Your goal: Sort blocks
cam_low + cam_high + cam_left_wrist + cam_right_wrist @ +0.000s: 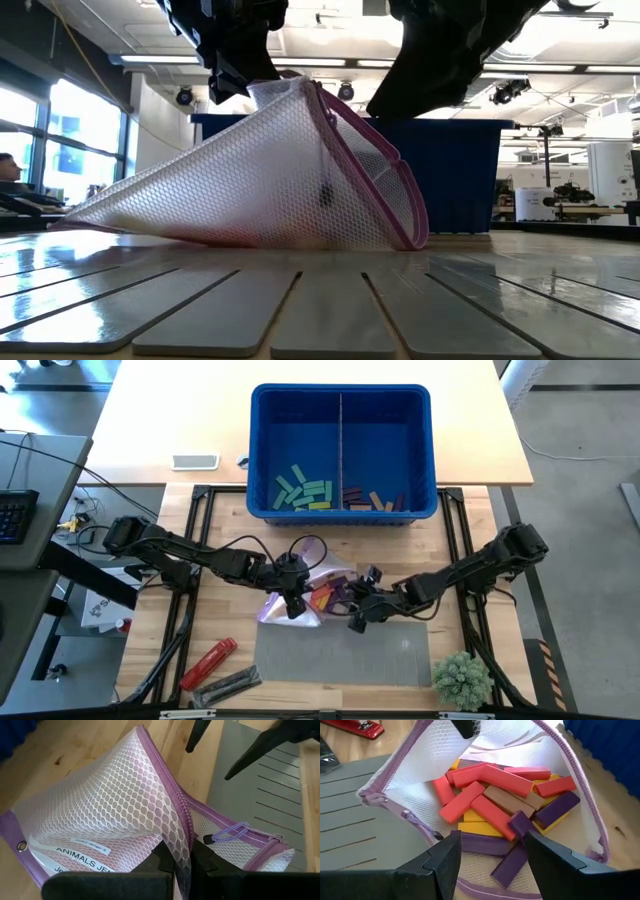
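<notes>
Holding a white mesh pouch (pixel 300 588) up by its purple-zippered edge, left gripper (pixel 292 603) pinched tight on that edge near the middle of the table (pixel 215 540), lifting the mouth open like a tent. Facing into that mouth, right gripper (pixel 358 616) with jaws apart and nothing between them, poised just above the nearest blocks inside the pouch (pixel 507 802).

Judging progress as roughly half done. Already lying in the blue bin (pixel 342 395) at the table's far edge: a cluster of teal and lime blocks (pixel 303 491) in the left compartment, a smaller group of purple and tan blocks (pixel 370 499) in the right compartment, both heaped against the bin's near wall. Remaining in the pouch, by the right wrist view: a loose pile of red, yellow, tan and purple bars, crossed over one another, some resting on the mesh at the very lip of the opening. Exact count hard to give, with lower ones hidden under the upper.

Resting partly on a grey slatted mat (pixel 345 655) toward the table's near edge, the pouch's open end. Off near the near-left corner, a red tool (pixel 208 662) and a dark flat item beside it, untouched. At the near-right corner, a small green plant (pixel 462 677).

Probably next: closing on one purple bar at the pouch's lip.
</notes>
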